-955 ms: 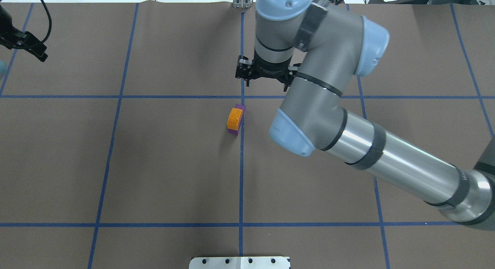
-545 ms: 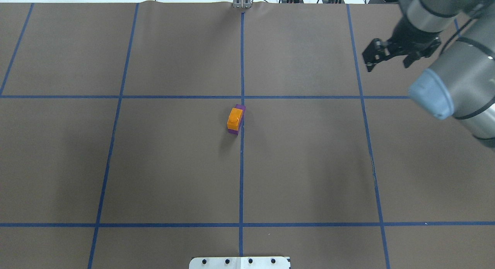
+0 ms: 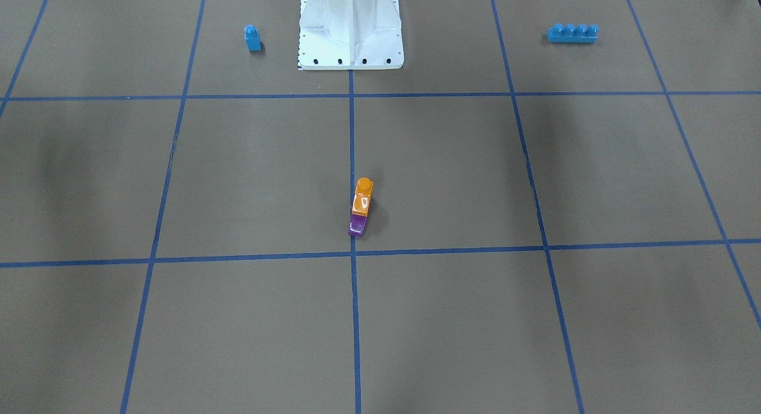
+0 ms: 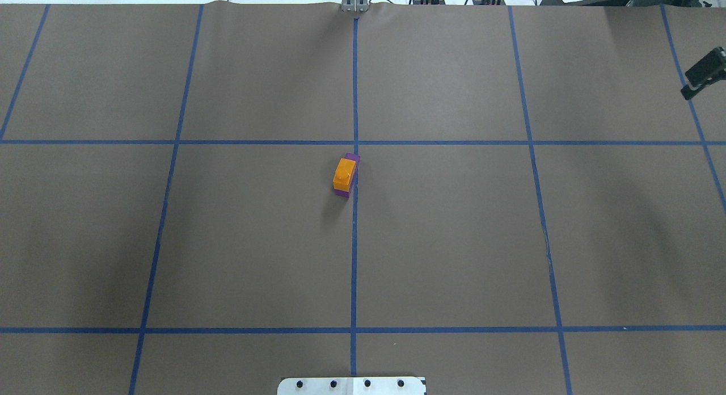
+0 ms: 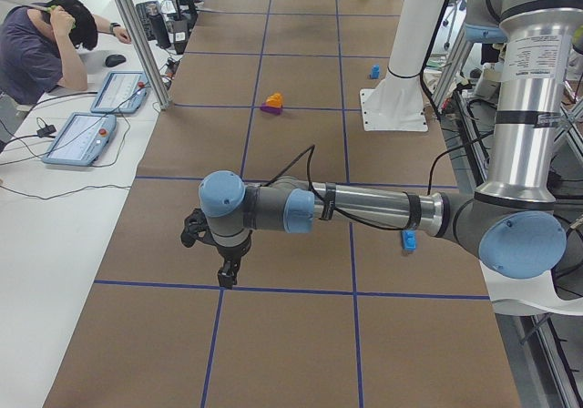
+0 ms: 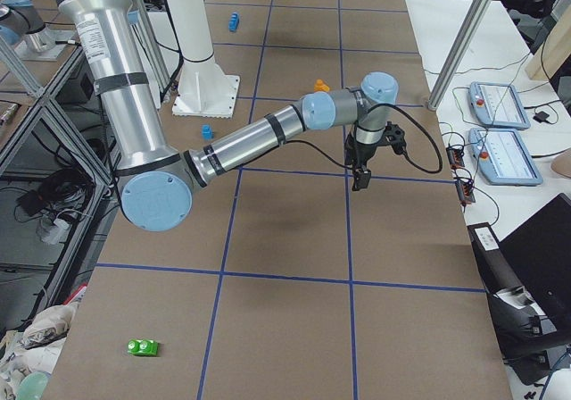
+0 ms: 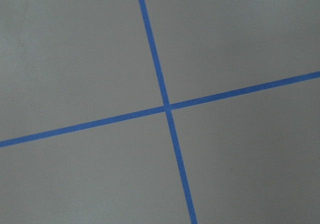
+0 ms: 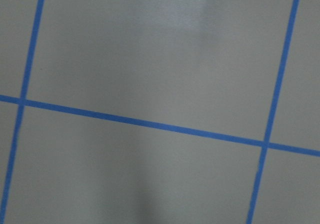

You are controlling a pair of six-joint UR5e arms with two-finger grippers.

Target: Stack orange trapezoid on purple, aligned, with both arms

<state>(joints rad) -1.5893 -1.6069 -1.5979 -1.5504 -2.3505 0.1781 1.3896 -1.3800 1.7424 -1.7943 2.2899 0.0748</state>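
Orange trapezoid (image 4: 344,174) sits on the purple (image 3: 357,226) mid-bench (image 4: 454,242), roughly aligned; stacking looks done. Left gripper (image 5: 225,271) and right gripper (image 6: 360,179) hang well apart from the stack, holding neither block; I cannot tell how far open they are. Next, only an alignment check.

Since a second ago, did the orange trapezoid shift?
No. In the overhead view the orange trapezoid sits where it was, on the purple, just left of the centre tape line.

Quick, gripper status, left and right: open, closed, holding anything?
Left gripper: open or closed cannot be told, holding nothing.
Right gripper: open or closed cannot be told, holding nothing.
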